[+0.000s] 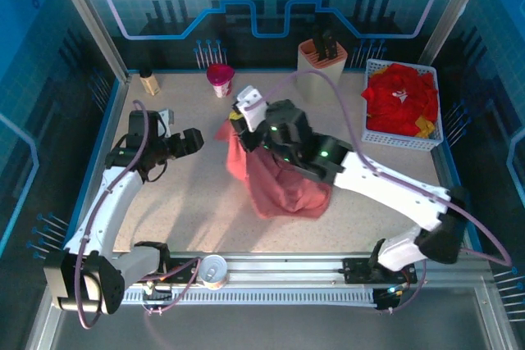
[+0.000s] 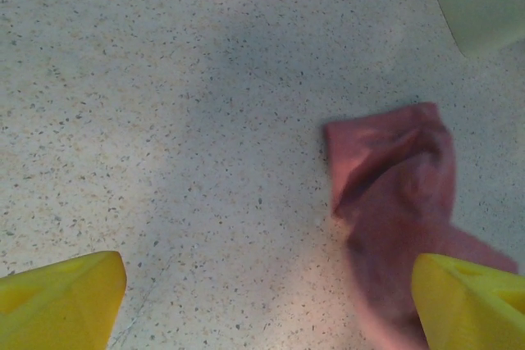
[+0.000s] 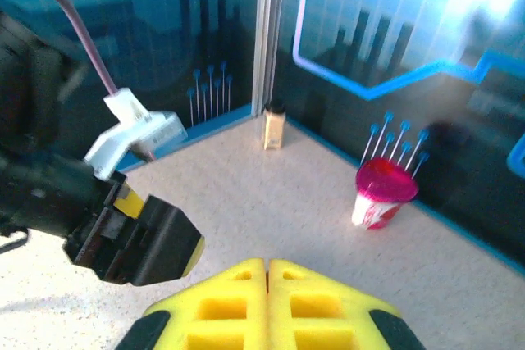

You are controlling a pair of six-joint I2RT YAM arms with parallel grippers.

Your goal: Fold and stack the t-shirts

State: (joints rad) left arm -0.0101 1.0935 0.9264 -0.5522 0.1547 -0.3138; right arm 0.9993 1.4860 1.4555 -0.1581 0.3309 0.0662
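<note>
The pink tee [image 1: 283, 182] is heaped at centre frame on the tabletop [image 1: 189, 202], one corner pinched up by the closed right end effector [image 1: 243, 123]. The left end effector [image 1: 194, 141] is spread wide at centre left. Red tees [image 1: 399, 97] are piled in the basket [image 1: 402, 144], upper right.

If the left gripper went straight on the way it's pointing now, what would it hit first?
Most likely the bare tabletop: the open left gripper tilts down at it. The pink t-shirt lies beside that line, ahead of one finger, which might brush it; depth is unclear.
</note>
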